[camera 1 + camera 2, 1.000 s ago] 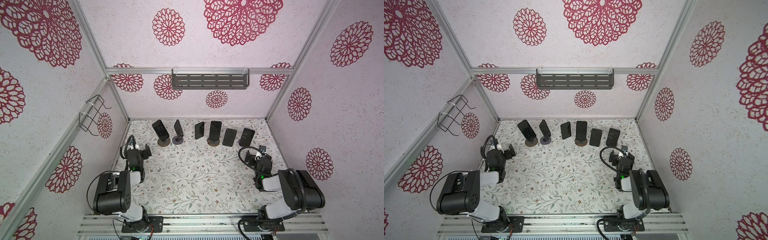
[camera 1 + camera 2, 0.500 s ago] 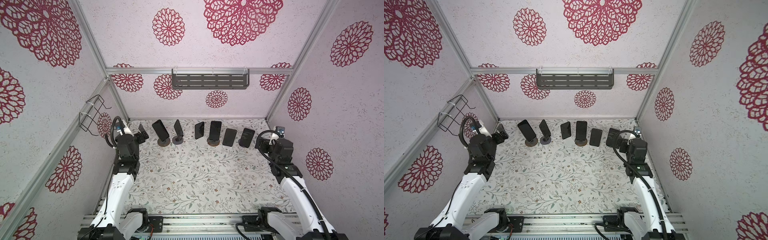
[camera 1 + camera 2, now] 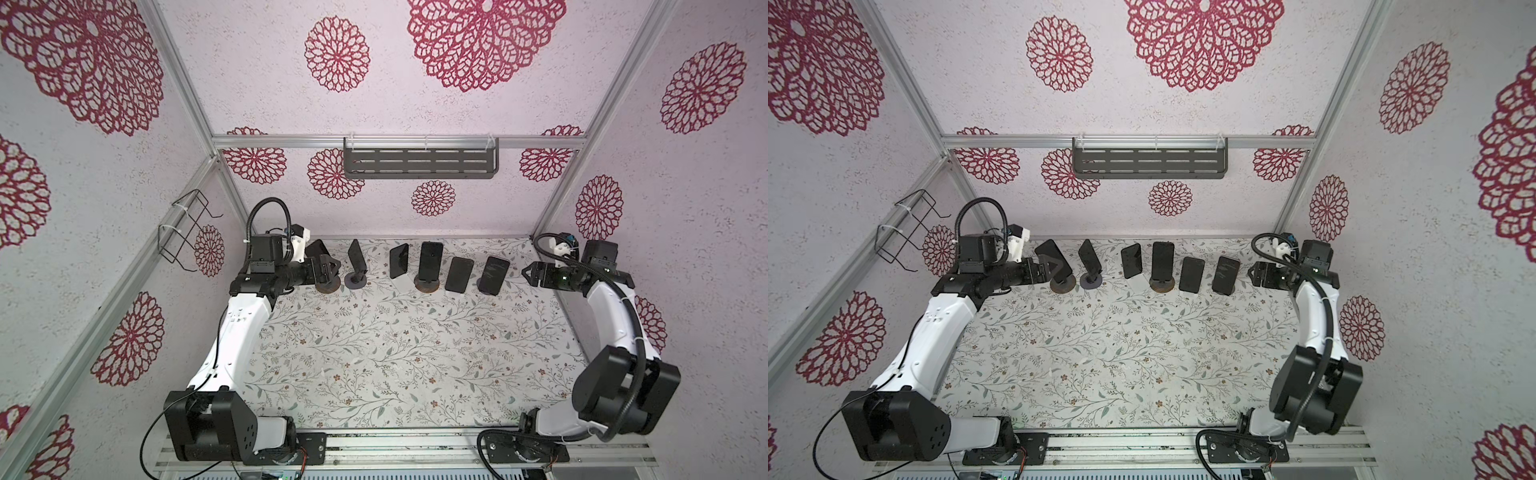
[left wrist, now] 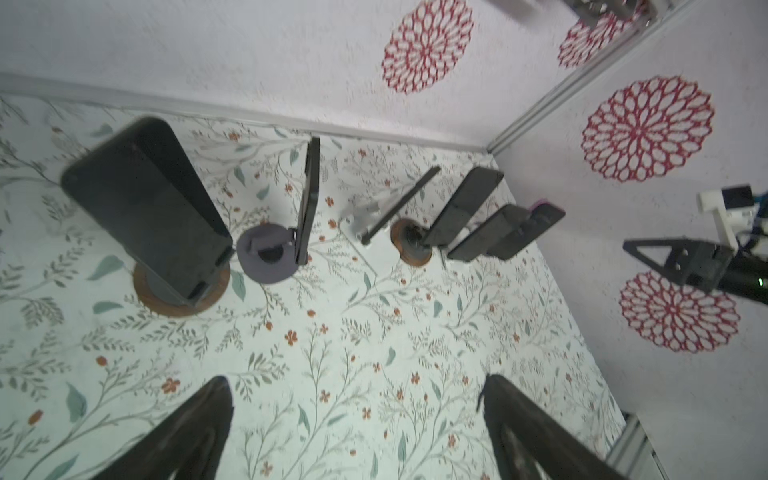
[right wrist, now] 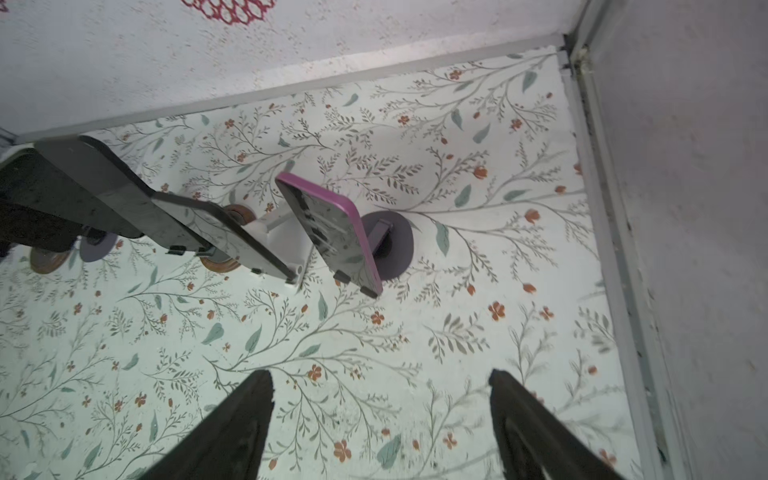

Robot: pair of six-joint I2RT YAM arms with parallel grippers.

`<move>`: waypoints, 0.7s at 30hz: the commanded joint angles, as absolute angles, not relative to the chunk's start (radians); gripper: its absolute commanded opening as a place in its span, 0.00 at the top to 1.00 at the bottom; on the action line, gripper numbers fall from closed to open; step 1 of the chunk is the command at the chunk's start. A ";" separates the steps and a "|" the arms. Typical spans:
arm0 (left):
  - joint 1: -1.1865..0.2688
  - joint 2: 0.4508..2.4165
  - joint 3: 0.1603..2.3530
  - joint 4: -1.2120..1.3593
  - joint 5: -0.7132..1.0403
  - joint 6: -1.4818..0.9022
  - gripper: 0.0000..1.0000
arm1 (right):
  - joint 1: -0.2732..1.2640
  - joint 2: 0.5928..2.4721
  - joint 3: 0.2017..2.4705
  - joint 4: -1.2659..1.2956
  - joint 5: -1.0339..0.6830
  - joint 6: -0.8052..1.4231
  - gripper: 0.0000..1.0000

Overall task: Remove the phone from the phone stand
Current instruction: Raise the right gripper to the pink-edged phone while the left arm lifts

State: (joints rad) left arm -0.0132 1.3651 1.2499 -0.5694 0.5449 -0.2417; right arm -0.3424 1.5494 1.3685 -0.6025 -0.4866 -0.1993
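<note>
— beside the left jaws in a top view, the end phone [image 3: 316, 248] leans on its stand [image 3: 327, 286].
— left wrist view?
— left jaws spread, empty; end phone [image 4: 145, 199] ahead, probably lining up.
— right wrist view?
— right jaws spread, empty; pink-edged phone [image 5: 332, 232] ahead, propped with its edges free to grip.

Place: a robot lab cell, a closed booth built for arm trials.
Walls: panels [image 3: 478, 108] with red flower prints, held in an aluminium frame [image 3: 291, 142], across the upper half of both top views.
Counter: a counter [image 3: 395, 345] under a floral sheet, lower middle.
Arms: left arm [image 3: 241, 332] and right arm [image 3: 615, 316], bolted to a slotted rail [image 3: 415, 451] at the bottom edge.
Fixtures: grey shelf [image 3: 419, 163] at upper middle, wire rack [image 3: 189, 230] at mid left.
</note>
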 commanded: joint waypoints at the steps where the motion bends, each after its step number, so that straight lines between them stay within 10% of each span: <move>1: -0.017 1.335 1.205 -0.616 0.560 -0.172 0.03 | -0.341 1.634 1.469 -0.708 -0.684 -0.368 0.17; 21: 0.000 1.305 1.190 -0.627 0.489 -0.125 0.03 | -0.306 2.000 1.831 -0.864 -0.834 -0.591 0.41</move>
State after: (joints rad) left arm -0.0074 1.3186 1.1934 -0.6258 0.4969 -0.1547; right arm -0.3309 1.9842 1.7847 -0.8131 -0.7780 -0.5362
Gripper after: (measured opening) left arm 0.975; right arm 0.596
